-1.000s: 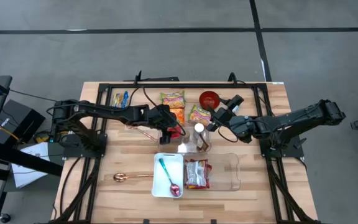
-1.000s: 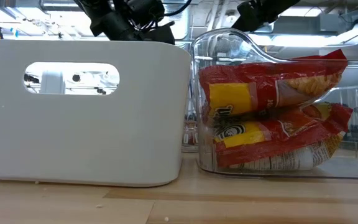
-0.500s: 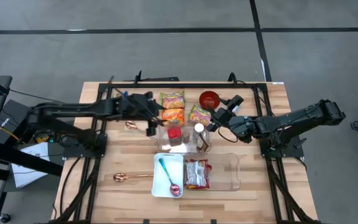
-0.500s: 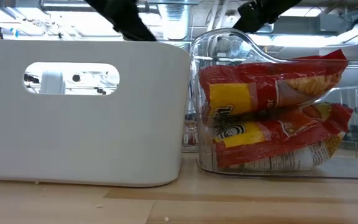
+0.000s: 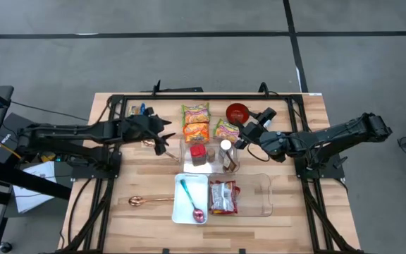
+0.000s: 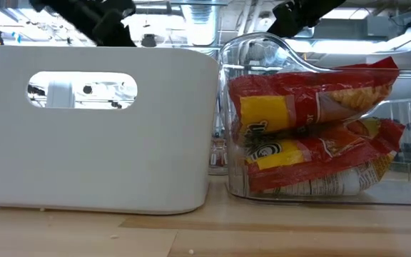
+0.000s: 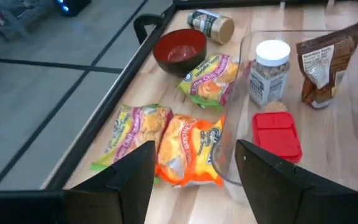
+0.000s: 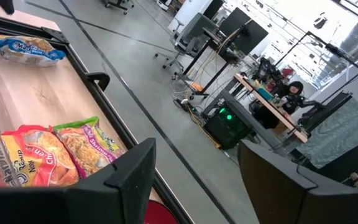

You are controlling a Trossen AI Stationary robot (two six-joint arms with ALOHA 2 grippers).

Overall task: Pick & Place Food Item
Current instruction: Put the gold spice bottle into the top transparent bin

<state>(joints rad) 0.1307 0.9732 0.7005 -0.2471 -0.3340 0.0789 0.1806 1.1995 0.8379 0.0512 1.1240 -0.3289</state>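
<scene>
Wooden planks make up the surface point(image 5: 118, 190), framed by black rails. At its middle a clear container point(image 5: 206, 156) holds a small red box point(image 5: 198, 152), a white-capped jar point(image 5: 225, 148) and a brown pouch just right of the jar. On the far side of that container lie three noodle packets: a green-and-pink one point(image 5: 195, 113), an orange one point(image 5: 197, 131) just nearer, touching the container's far-left edge, and a green-and-orange one point(image 5: 226, 128) to their right. A red bowl point(image 5: 237, 111) sits at the far edge, beside that last packet. The left claw point(image 5: 163, 135) hovers left of the clear container, close to the orange packet; its two dark fingers point(image 7: 120, 186) stand apart with nothing between them. The right claw point(image 5: 244, 135) hangs over the far-right side of the container, near the bowl, fingers apart and empty too. Nearer, a white bin point(image 5: 191, 199) carries a teal spoon with a pink bowl, and a clear tub point(image 5: 256, 195) to its right holds two red-and-yellow snack bags point(image 5: 223, 196). A copper spoon point(image 5: 149, 201) lies on the wood left of the white bin. A blue-and-yellow packet point(image 5: 138, 111) rests at the far left corner.
</scene>
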